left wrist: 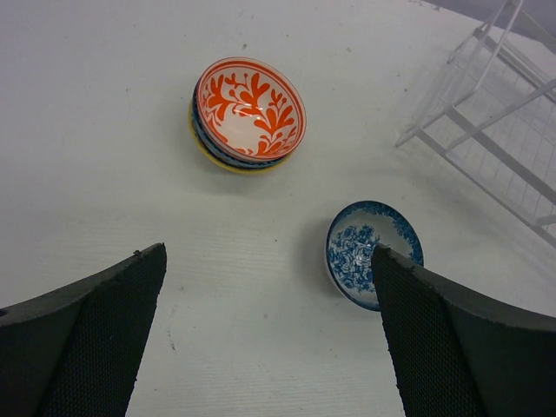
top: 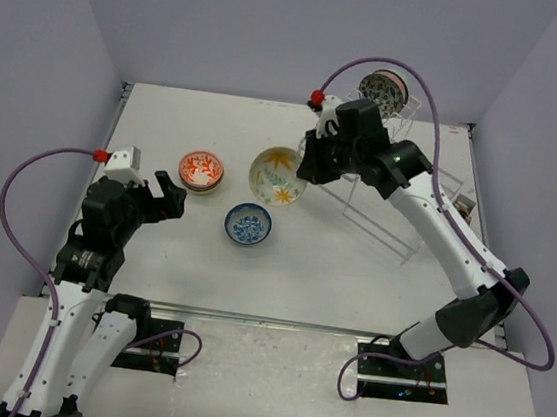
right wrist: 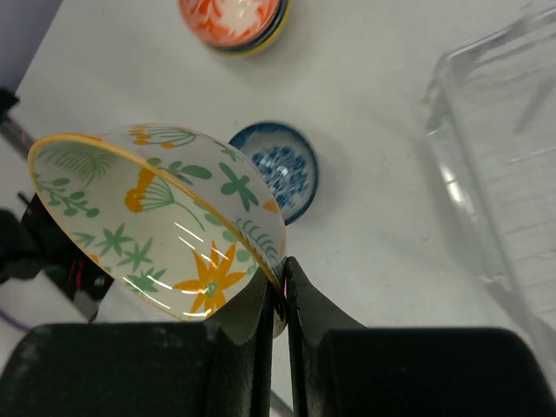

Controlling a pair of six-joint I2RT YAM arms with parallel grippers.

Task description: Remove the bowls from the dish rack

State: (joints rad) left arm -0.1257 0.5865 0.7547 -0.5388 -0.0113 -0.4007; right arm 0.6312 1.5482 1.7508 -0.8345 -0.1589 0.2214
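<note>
Bowls sit on table, right tool grips flowered bowl, left tool gapes empty, more bowls left in rack.

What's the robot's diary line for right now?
right gripper: shut on flower bowl rim, tilted | left gripper: open, empty | table: orange stack, blue bowl | dish rack: netted bowl inside

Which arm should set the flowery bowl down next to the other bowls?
Right. The right pincer pinches the flowery bowl by its rim, near the blue bowl. The left pincer is open and empty.
</note>
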